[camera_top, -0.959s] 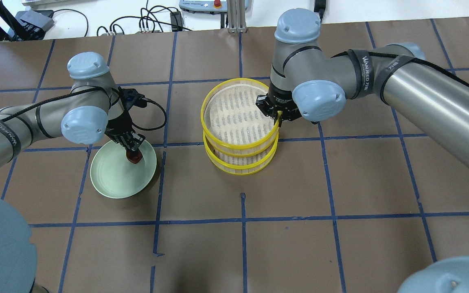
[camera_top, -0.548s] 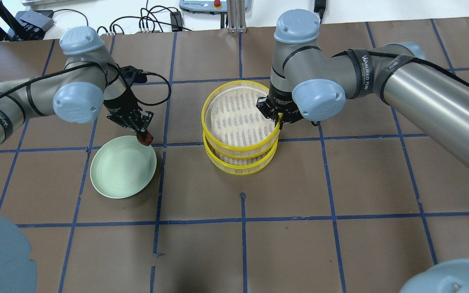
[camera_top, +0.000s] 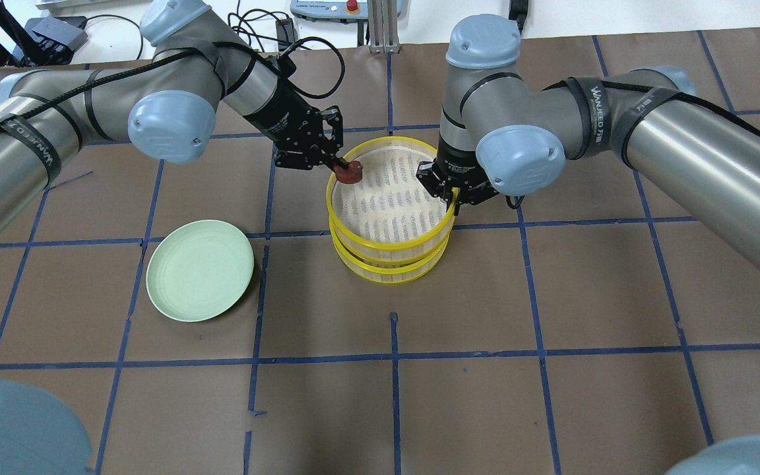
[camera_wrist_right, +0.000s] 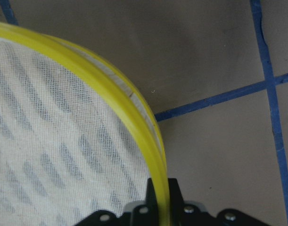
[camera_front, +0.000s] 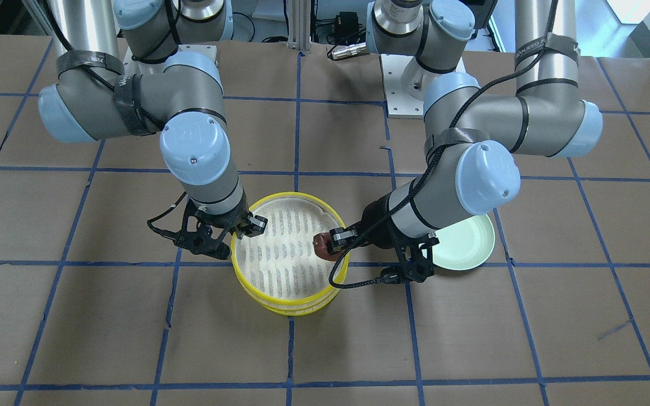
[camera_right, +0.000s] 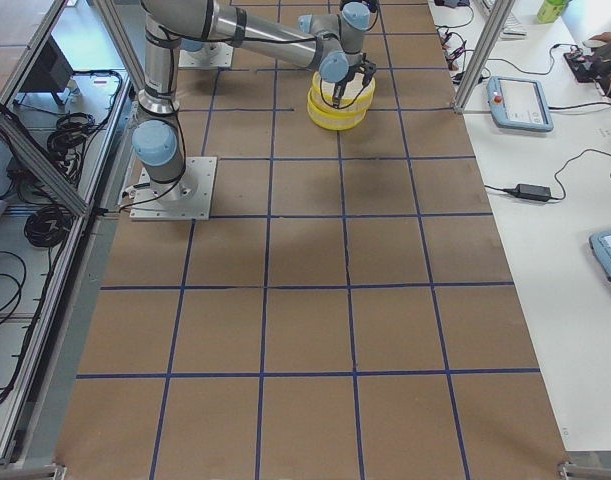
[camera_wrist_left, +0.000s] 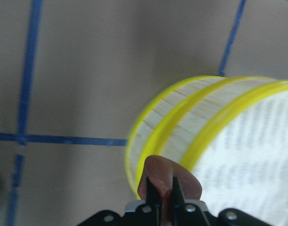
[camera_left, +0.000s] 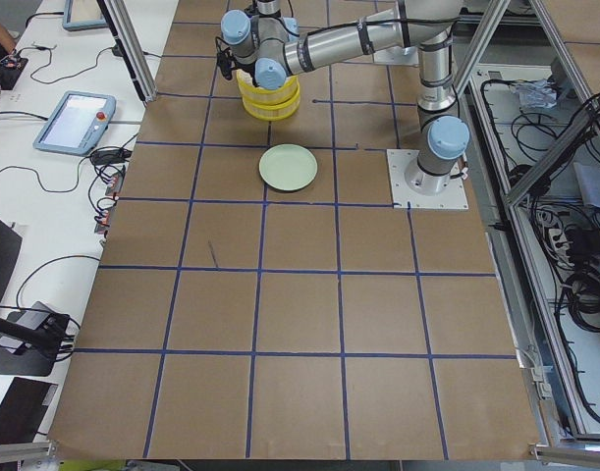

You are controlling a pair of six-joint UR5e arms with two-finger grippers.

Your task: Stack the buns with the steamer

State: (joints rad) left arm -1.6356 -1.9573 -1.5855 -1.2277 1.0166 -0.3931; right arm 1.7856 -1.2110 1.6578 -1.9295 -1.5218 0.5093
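The steamer is a stack of yellow-rimmed trays; the top tray's rim (camera_top: pixel 388 242) sits slightly offset over the lower tier (camera_top: pixel 390 274). My right gripper (camera_top: pixel 454 194) is shut on the top tray's right rim (camera_wrist_right: pixel 151 136). My left gripper (camera_top: pixel 339 165) is shut on the glossy reddish-brown bun (camera_top: pixel 348 173) and holds it just over the top tray's left rim. The bun also shows in the front view (camera_front: pixel 321 246) and the left wrist view (camera_wrist_left: pixel 167 179). The top tray's mesh floor is bare. The white bun is not in view.
An empty pale green plate (camera_top: pixel 199 270) lies on the table left of the steamer. The table is brown paper with a blue tape grid. Cables and a pendant lie beyond the far edge.
My left gripper lifted the brown bun off the green plate and carried it up and right to the steamer's left rim. My right gripper stayed on the rim.
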